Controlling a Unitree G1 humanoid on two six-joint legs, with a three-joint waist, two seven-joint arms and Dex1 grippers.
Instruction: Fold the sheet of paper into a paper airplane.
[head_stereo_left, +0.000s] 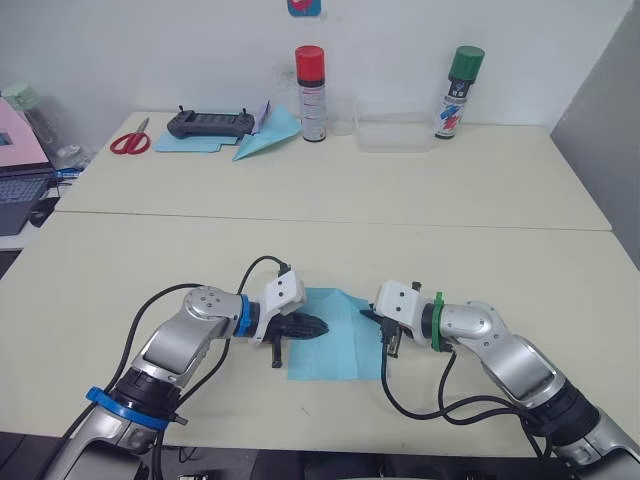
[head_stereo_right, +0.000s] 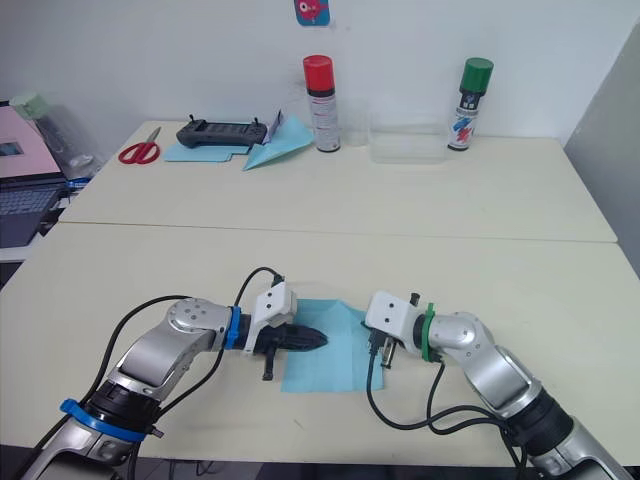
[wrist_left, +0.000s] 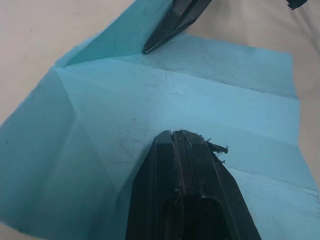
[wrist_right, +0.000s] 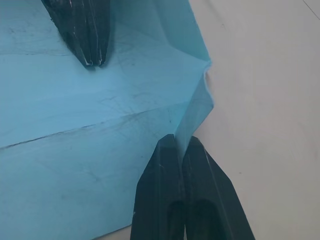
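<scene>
Paper (head_stereo_left: 335, 350), a creased light-blue sheet, lies flat on the near table (head_stereo_left: 150, 250) between the two grippers. The left gripper (head_stereo_left: 318, 327), jaws pressed together, rests its tips on the sheet's middle, while the right gripper (wrist_right: 183, 142) pinches the lifted edge (a raised fold) at the sheet's right side.

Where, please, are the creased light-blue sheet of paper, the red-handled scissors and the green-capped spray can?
creased light-blue sheet of paper (head_stereo_left: 335, 352), left eye view, on its flat middle between the grippers.
red-handled scissors (head_stereo_left: 130, 141), left eye view, on the handle loops.
green-capped spray can (head_stereo_left: 455, 103), left eye view, on its printed body.
</scene>
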